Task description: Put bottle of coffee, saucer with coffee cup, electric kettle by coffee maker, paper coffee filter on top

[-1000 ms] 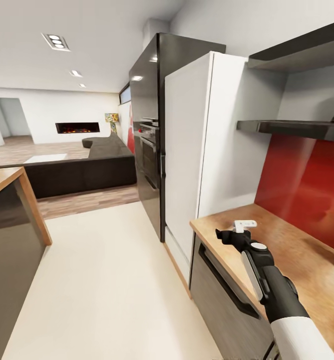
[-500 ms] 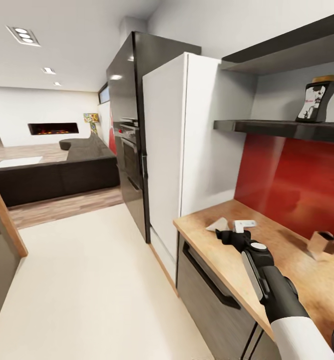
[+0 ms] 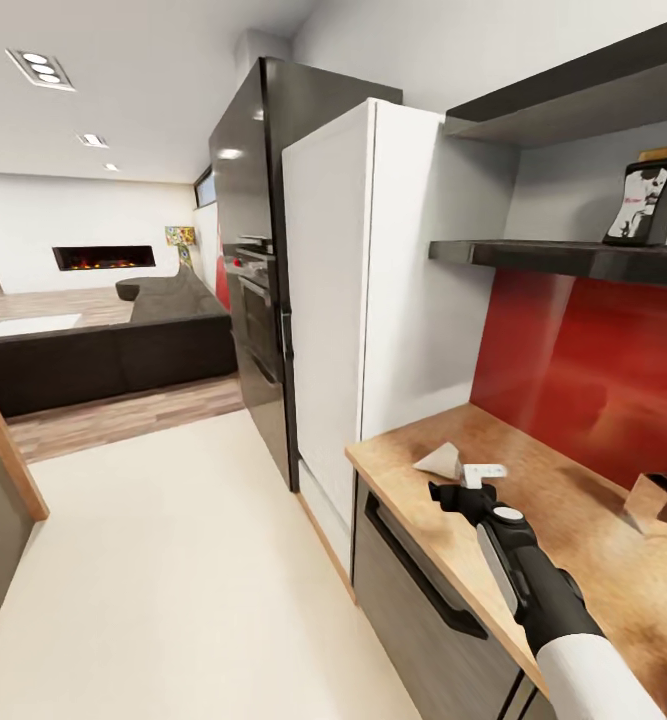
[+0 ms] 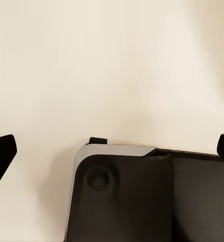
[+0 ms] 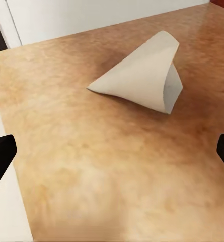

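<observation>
Right claw (image 3: 470,479) reaches out over the worktop (image 3: 583,520), lower right of the head frame — arm stretched toward the near corner where the paper coffee filter (image 3: 442,460) lies. In the right wrist view the filter (image 5: 144,73) rests on its side on the wood-look surface, open mouth turned toward the right of that frame, point toward the middle; the claw's black fingertips sit at the two far side edges of the frame, so it is spread wide, holding nothing, short of the paper. Judged: lined up for a pick of the filter, not yet closed in.

Left claw (image 4: 112,151) — fingertips likewise at both side edges of its wrist frame, spread, empty, hanging over pale floor and a dark part of the robot's own body. Parked out of the way, by the look.

Bottle of coffee (image 3: 648,200) stands upright on the kitchen shelf (image 3: 533,256), upper right, above the red backsplash — still to be brought down. Label white with red and dark marks; no writing legible. A small brown block-like item (image 3: 656,499) sits at the right edge of the worktop; cannot tell what it is.
</observation>
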Robot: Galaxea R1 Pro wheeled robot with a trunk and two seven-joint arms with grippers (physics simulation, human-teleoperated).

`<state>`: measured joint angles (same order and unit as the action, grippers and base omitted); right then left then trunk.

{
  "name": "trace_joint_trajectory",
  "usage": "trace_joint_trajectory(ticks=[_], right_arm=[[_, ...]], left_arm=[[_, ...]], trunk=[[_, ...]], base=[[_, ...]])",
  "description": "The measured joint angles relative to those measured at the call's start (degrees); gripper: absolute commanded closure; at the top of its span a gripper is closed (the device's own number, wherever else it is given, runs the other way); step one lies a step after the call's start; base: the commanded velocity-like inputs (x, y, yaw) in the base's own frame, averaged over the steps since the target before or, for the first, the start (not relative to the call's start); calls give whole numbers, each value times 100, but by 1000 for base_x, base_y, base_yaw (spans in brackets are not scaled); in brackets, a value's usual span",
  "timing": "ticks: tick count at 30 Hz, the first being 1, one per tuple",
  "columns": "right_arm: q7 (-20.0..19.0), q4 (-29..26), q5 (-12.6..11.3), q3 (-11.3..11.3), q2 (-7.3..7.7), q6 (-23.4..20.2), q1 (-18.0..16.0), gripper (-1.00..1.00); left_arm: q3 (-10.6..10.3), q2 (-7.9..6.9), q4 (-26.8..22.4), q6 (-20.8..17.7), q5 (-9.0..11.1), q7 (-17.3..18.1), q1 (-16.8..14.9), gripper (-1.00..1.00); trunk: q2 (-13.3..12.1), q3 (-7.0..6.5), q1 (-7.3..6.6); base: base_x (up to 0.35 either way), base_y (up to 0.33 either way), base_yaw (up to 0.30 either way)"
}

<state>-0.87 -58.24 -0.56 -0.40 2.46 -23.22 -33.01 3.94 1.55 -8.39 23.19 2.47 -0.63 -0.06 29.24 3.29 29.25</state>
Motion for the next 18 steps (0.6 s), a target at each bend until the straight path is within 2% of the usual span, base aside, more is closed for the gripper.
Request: trace_joint_trajectory(ticks=[7, 12, 18], right_arm=[[0, 5, 1, 0, 0, 6, 0, -100], [0, 1, 3, 0, 0, 7, 0, -100], [0, -2, 3, 0, 0, 6, 0, -100]], left_arm=[[0, 0, 0, 0, -1, 0, -1, -100], [0, 0, 0, 0, -1, -1, -1, -100], [0, 0, 0, 0, -2, 0, 0, -100]], trunk=[[-1, 0, 1], [0, 0, 0], [-1, 0, 1]], base=[[85, 6, 0], [138, 106, 0], [43, 25, 0]])
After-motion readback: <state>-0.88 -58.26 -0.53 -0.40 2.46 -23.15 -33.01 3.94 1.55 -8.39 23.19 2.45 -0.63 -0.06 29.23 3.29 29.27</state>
